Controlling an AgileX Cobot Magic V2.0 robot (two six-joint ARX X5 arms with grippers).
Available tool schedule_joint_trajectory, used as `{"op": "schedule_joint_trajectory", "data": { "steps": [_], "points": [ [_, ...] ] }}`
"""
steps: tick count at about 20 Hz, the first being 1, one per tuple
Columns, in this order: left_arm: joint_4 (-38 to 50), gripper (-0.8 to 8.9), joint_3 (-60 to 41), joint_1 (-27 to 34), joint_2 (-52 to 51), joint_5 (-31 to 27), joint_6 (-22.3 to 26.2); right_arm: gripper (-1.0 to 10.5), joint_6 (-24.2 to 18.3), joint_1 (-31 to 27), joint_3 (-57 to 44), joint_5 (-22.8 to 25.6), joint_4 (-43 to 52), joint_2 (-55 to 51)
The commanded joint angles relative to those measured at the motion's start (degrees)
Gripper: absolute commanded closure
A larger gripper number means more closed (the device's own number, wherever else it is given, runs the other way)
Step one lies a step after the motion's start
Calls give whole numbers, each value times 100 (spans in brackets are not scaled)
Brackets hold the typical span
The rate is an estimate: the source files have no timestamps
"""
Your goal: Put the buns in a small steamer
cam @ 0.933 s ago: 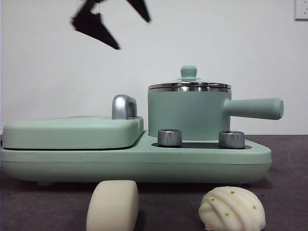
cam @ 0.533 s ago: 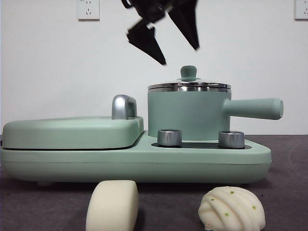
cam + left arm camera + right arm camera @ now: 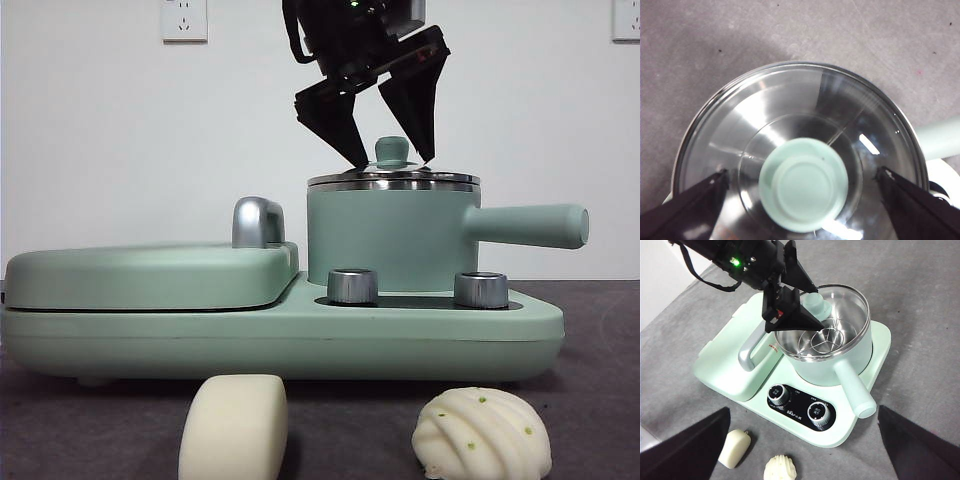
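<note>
Left gripper (image 3: 392,160) at upper centre, fingers spread either side of green lid knob (image 3: 391,151) on mint-green cylindrical steamer pot (image 3: 390,238). Smooth cream loaf bun (image 3: 234,426) and pleated green-specked bun (image 3: 482,434) on grey desk (image 3: 600,400), lower foreground. Right gripper (image 3: 800,440) waits, fingers spread.

Small, unreadable print on the control panel (image 3: 799,410).

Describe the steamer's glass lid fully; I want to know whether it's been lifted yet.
The glass lid is round and clear with a steel rim and a pale mint-green knob at its centre. It sits flat and closed on the small steamer; the steel insert shows through the glass. The left gripper is directly above it, its jaws open on either side of the knob with their tips close to the glass, not closed on it. The lid is not lifted yet.
</note>
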Motion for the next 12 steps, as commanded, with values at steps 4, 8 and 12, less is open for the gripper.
{"op": "schedule_joint_trajectory", "data": {
  "steps": [4, 8, 12],
  "points": [
    [-55, 511, 295, -57, 162, -17, 162, 475, -63, -2, 98, -20, -11, 22],
    [-208, 511, 389, -57, 162, -20, 162, 475, -63, -2, 98, -20, -9, 22],
    [-186, 562, 389, -70, 162, -24, 162, 475, -63, -2, 98, -17, -9, 22]
  ]
}}
